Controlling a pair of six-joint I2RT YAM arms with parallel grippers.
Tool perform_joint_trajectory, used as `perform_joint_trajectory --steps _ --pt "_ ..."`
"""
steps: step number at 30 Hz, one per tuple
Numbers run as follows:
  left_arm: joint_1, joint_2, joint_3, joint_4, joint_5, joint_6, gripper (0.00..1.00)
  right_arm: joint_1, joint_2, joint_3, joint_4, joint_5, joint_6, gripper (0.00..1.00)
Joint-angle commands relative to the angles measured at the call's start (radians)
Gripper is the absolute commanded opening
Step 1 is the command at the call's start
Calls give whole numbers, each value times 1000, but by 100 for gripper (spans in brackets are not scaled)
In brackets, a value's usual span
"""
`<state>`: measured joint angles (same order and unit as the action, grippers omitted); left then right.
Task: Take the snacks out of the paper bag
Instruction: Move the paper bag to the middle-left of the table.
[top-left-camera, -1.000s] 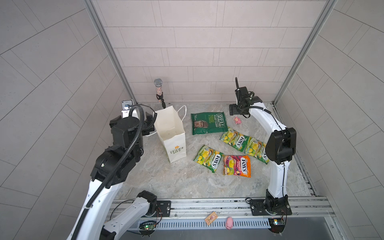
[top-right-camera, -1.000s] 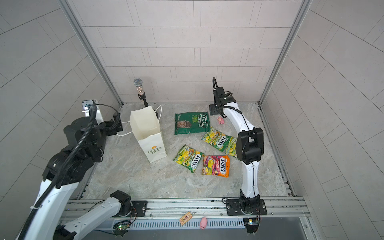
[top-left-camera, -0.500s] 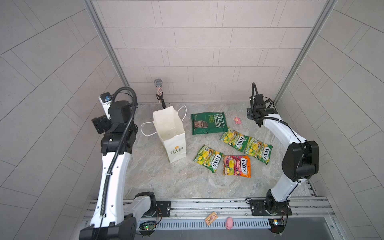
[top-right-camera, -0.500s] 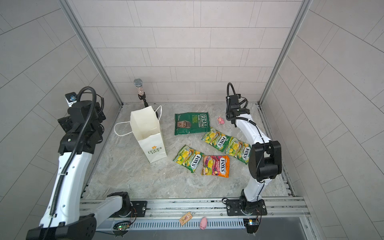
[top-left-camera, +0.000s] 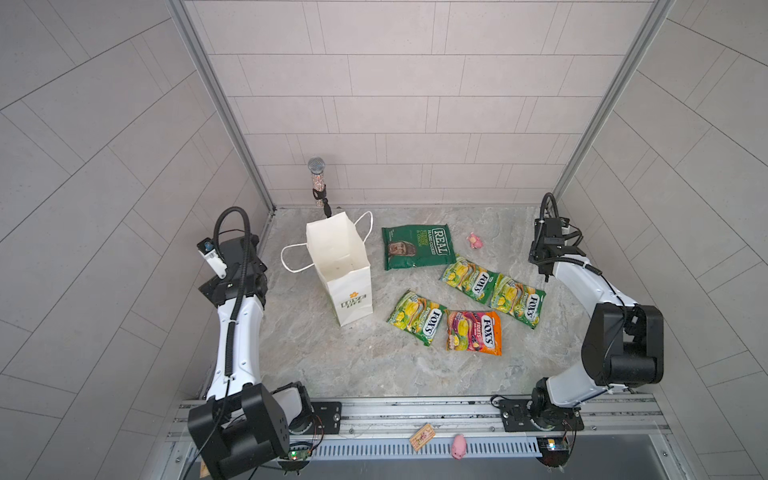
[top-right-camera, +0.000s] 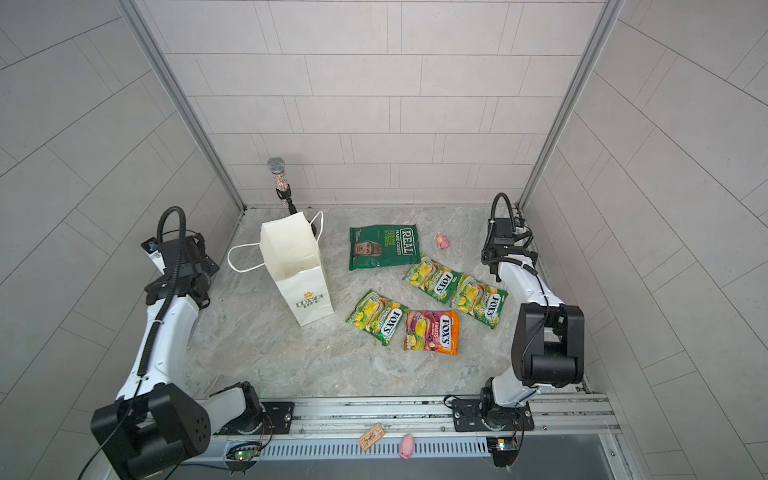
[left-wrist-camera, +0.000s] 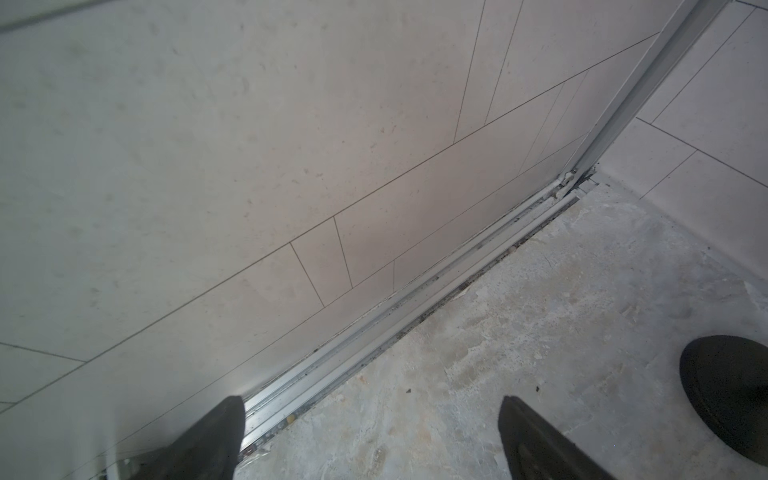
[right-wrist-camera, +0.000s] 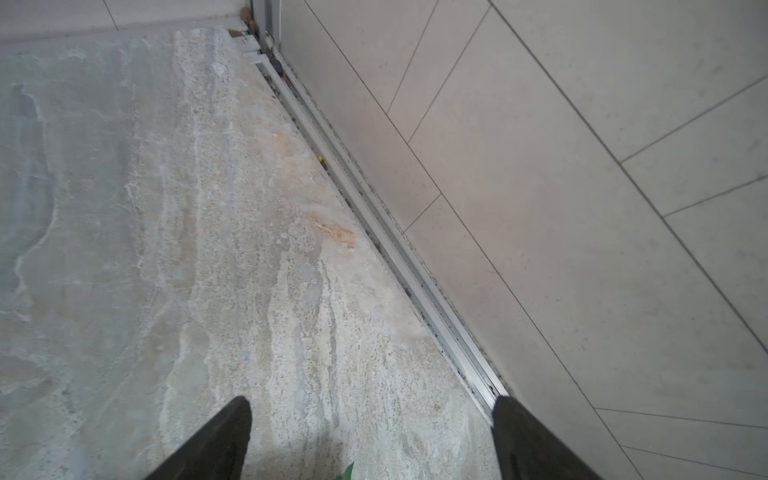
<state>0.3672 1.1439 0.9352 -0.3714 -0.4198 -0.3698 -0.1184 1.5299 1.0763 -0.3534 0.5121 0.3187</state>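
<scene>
The white paper bag (top-left-camera: 348, 274) (top-right-camera: 300, 272) stands upright and open, left of centre, and its inside shows only white paper. The snacks lie flat on the marble floor to its right. They are a dark green REAL packet (top-left-camera: 415, 247) (top-right-camera: 382, 247), three yellow-green FOX'S packets (top-left-camera: 469, 280) (top-left-camera: 517, 301) (top-left-camera: 415, 318) and an orange-pink FOX'S packet (top-left-camera: 473, 332) (top-right-camera: 431, 332). My left gripper (left-wrist-camera: 370, 401) hangs open over bare floor beside the left wall. Beside the right wall, my right gripper (right-wrist-camera: 370, 401) is open and holds nothing. A green packet corner (right-wrist-camera: 347, 471) shows just under it.
A microphone on a stand (top-left-camera: 316, 166) rises behind the bag. A small pink pig toy (top-left-camera: 473, 240) lies at the back right. A wooden board (top-left-camera: 422, 435) and another pig (top-left-camera: 458, 446) sit on the front rail. A dark rounded shape (left-wrist-camera: 731, 395) edges the left wrist view.
The left arm has swung away from the bag to the left wall. The right arm has moved from the back centre to the right wall. Bag and packets have stayed put.
</scene>
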Motion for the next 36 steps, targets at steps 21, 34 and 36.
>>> perform_joint_trajectory --steps 21,34,36 --pt "-141 125 -527 1009 420 150 100 6 -96 -450 676 -157 -140 99" --pt "-189 326 -632 1377 543 187 100 26 -99 -604 934 -308 -250 99" --pt "-200 361 -665 1466 557 200 100 27 -111 -618 949 -324 -255 99"
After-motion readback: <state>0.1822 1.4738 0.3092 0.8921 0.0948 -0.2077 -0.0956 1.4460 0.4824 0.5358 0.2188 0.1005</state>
